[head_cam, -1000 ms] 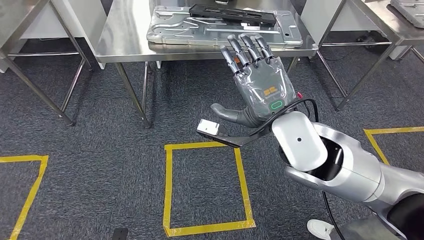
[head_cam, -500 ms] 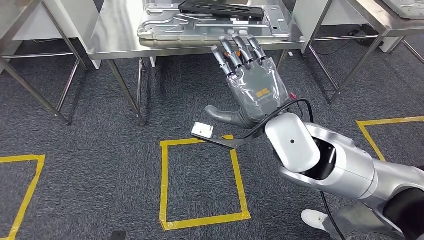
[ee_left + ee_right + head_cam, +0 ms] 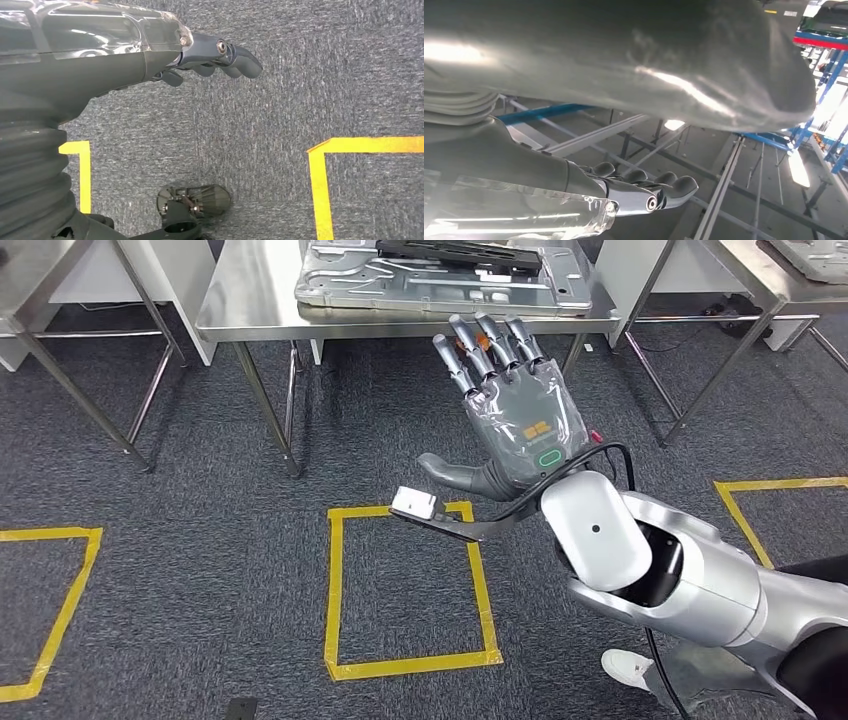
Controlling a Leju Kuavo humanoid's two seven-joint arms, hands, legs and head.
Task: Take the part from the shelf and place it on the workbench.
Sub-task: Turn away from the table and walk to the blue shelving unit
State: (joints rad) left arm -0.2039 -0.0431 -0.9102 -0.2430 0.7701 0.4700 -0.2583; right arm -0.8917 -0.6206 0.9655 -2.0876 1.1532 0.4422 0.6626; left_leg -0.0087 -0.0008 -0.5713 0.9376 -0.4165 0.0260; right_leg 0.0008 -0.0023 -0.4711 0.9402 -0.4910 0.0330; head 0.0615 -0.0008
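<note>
Head view: right hand [image 3: 520,415] raised at centre frame, back of hand toward camera, dark fingers [image 3: 487,343] straight and spread, thumb out to the side – open, holding nothing. Fingertips overlap the front edge of the stainless steel workbench [image 3: 250,300] at top of frame. On that bench lies a flat silver stamped-metal panel [image 3: 440,290] w/ a long black part [image 3: 460,252] resting on top, near the upper edge. Small white block on a black bracket [image 3: 415,505] sits just below the thumb. Yellow tape square [image 3: 405,590] on grey carpet, lower centre. Left wrist view: left hand [image 3: 215,60] over carpet, fingers extended, nothing in them – open
</note>
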